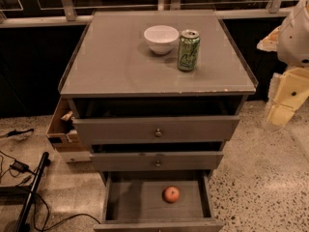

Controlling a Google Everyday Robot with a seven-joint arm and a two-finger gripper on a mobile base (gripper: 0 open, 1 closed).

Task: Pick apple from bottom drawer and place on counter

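Note:
The apple (171,194) is small, round and red-orange. It lies alone in the open bottom drawer (125,207), a little right of its middle. The counter (116,57) is the flat grey top of the cabinet. My gripper (284,100) is a pale yellowish piece under a white arm, at the right edge of the view. It hangs beside the cabinet's right side, well above counter height, well above and to the right of the apple. It holds nothing that I can see.
A white bowl (161,38) and a green soda can (188,50) stand on the far middle of the counter. The two upper drawers (157,129) with round knobs are pulled out slightly. A cardboard box (60,129) and cables (24,178) lie on the floor at left.

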